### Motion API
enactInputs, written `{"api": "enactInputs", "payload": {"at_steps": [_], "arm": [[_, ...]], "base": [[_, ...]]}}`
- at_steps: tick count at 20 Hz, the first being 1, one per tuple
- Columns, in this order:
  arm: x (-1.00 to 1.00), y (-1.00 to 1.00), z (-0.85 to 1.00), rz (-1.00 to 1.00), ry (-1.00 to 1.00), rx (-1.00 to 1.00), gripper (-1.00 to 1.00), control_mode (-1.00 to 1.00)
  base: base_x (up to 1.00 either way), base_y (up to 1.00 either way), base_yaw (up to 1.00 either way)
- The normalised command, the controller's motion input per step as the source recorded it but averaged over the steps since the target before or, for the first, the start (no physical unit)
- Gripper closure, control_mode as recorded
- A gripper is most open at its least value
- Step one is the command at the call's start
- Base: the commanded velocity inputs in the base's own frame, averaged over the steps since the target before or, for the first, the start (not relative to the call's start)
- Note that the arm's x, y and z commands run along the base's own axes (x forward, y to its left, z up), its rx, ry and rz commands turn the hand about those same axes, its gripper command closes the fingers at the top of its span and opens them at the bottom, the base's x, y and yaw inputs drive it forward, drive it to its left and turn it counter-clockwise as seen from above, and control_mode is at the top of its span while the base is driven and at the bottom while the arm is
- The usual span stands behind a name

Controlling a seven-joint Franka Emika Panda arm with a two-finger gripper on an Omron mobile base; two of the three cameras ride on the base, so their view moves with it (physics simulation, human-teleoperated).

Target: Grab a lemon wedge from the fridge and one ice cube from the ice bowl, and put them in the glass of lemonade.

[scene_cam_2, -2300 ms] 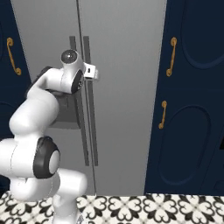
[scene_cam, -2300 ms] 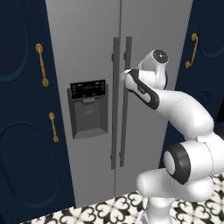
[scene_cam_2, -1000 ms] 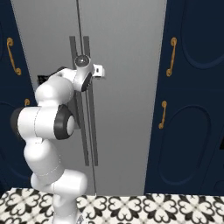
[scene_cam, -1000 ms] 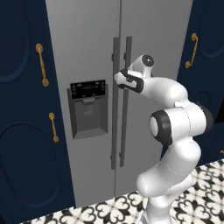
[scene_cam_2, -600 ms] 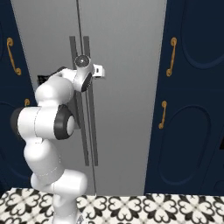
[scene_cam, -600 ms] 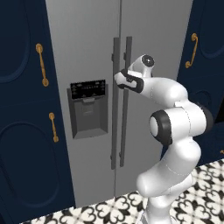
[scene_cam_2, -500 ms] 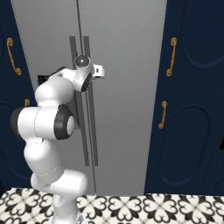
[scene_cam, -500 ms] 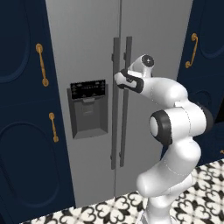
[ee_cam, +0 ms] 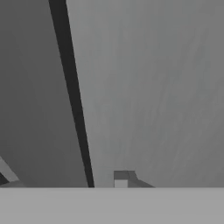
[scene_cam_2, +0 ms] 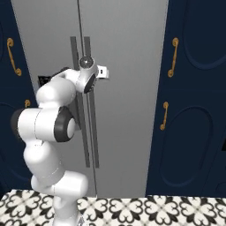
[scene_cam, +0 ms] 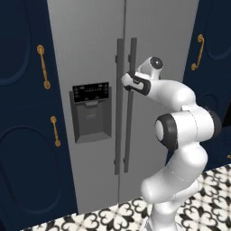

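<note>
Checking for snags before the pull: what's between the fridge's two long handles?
In the left base view, the narrow door seam runs between the left handle and right handle of the fridge; the gripper sits there at the right handle.

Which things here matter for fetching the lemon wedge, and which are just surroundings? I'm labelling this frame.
Job:
- fridge, doors closed
- right door handle
- gripper, at that handle

Surroundings:
- navy cabinets
- brass handles
- dispenser panel
- patterned floor

Fridge (scene_cam: 90,54) doors shut, so inside is hidden. Fridge top and bottom cut off by frame edges in base views. Gripper (scene_cam: 127,81) at right door handle (scene_cam: 131,103); wrist covers fingertips, can't tell if jaws grip it. Hand view: seam (ee_cam: 72,94) close up, blurry.
</note>
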Motion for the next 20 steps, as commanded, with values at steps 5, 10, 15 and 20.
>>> {"api": "enactInputs", "payload": {"at_steps": [5, 10, 15, 20], "arm": [[-0.12, -1.0, 0.08, -0.07, -0.01, 0.08, 1.0, -1.0], [-0.35, -1.0, 0.15, -0.09, -0.03, 0.1, 1.0, -1.0], [-0.36, -1.0, 0.31, -0.09, -0.01, 0.06, 1.0, -1.0], [-0.47, -1.0, 0.33, -0.11, 0.0, 0.07, 1.0, -1.0]], "base": [[0.0, 0.0, 0.0], [0.0, 0.0, 0.0], [0.0, 0.0, 0.0], [0.0, 0.0, 0.0]]}}
